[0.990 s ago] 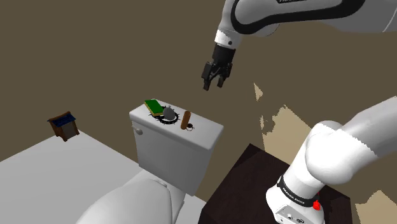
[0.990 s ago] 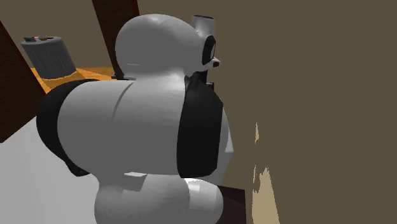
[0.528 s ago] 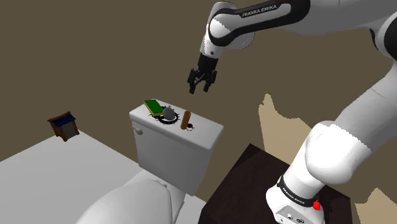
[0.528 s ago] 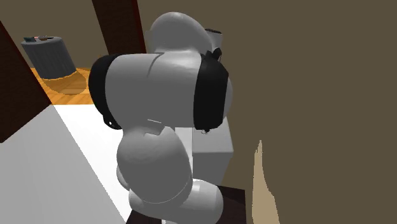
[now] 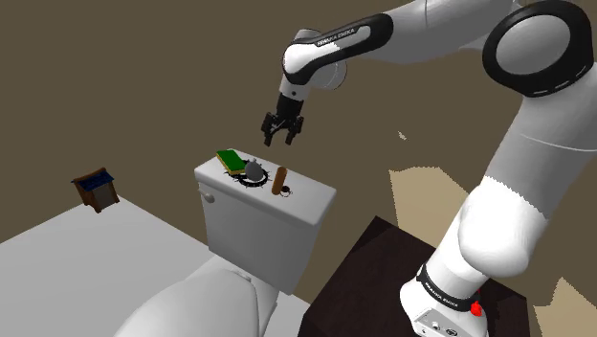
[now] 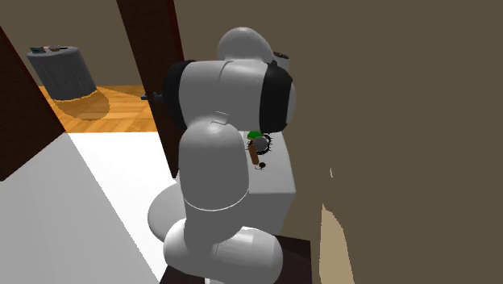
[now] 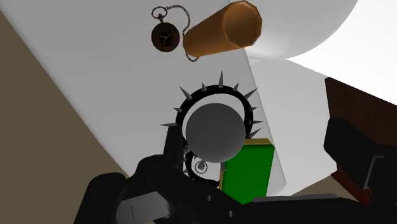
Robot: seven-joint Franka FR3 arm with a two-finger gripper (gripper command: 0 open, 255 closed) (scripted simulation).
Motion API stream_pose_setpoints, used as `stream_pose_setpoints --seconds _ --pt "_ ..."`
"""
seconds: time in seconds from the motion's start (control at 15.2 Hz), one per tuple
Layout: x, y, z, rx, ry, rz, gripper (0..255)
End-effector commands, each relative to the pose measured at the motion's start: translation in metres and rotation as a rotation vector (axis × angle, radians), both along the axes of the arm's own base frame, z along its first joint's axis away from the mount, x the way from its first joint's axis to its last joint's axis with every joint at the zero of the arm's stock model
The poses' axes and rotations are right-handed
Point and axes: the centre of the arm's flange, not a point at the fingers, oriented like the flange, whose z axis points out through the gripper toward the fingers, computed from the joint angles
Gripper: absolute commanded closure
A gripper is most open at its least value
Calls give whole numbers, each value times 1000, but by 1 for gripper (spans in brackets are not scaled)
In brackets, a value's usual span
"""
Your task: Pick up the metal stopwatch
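Shoulder view: gripper (image 5: 278,132) hangs in the air above the toilet tank lid (image 5: 314,199), fingers apart w/ nothing btwn them, so it's open and not touching anything. Stopwatch (image 5: 285,192) is a small dark round thing w/ a thin chain. It's lying flat on the lid, toward the lid's end at the shoulder view's right, just beside the foot of the brown cylinder (image 5: 280,177), which stands approx upright. Further along the lid toward the other end there's a grey ball (image 5: 254,168) sitting inside a black spiked ring (image 5: 251,182). A green block (image 5: 230,159) lies right next to that, by the lid's far corner at the shoulder view's left. In the wrist view the ball is closest to the fingers, block beside it, and the stopwatch lies past the ring w/ its chain looping over next to the cylinder. Can't tell if the watch is actually metal, looks dark brown/black tbh
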Motion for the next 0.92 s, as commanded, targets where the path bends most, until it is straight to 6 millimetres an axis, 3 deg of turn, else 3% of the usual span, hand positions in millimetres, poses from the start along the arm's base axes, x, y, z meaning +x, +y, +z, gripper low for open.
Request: stream_pose_setpoints --seconds 0.0,0.73,0.86 --pt "20 -3 -17 14 -2 -8 0" --pt "135 -29 -103 89 -11 -54 0" --pt "136 -29 -109 89 -11 -55 0"
